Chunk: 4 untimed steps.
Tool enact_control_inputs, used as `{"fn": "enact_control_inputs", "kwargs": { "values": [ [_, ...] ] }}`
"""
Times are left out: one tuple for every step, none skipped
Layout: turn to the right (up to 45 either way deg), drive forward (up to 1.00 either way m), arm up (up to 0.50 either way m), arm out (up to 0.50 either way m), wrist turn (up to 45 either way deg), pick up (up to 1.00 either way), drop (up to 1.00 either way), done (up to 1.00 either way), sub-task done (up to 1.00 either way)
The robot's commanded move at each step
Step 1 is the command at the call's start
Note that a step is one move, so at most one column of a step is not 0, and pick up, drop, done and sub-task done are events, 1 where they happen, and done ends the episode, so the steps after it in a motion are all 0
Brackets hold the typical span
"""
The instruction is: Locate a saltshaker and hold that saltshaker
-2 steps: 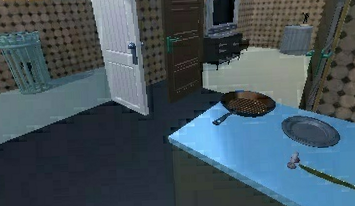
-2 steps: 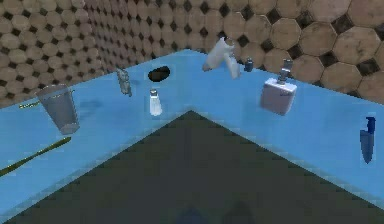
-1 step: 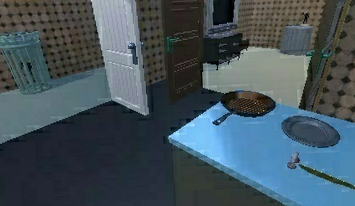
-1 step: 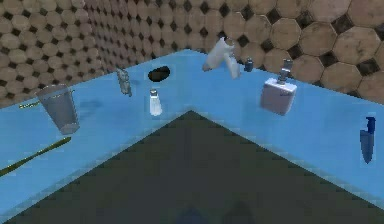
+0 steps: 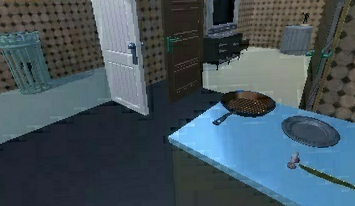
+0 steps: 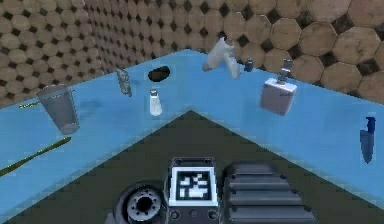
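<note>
A small white saltshaker [image 6: 155,102] with a dark cap stands upright on the blue counter [image 6: 230,105], near the counter's inner corner in the arm side view. A second, greyer shaker [image 6: 123,82] stands a little farther out and to its left. Part of my own dark body, with a white marked square [image 6: 193,186], lies along the bottom edge below the saltshaker.
On the counter there are a glass cup [image 6: 62,108], a tilted white spray bottle [image 6: 225,57], a white dispenser [image 6: 279,93] and a blue-handled knife [image 6: 366,138]. Ahead, the counter [image 5: 238,148] carries a frying pan [image 5: 248,104] and a dark plate [image 5: 310,130]. The dark floor leads to a white door [image 5: 120,48].
</note>
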Motion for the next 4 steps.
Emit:
{"fn": "enact_control_inputs", "kwargs": {
  "values": [
    [0.0, 0.0, 0.0, 0.48, 0.0, 0.0, 0.0, 0.0, 0.0],
    [0.0, 0.0, 0.0, 0.0, 45.0, 0.0, 0.0, 0.0, 0.0],
    [0.0, 0.0, 0.0, 0.0, 45.0, 0.0, 0.0, 0.0, 0.0],
    [0.0, 0.0, 0.0, 0.0, 45.0, 0.0, 0.0, 0.0, 0.0]
  ]
}}
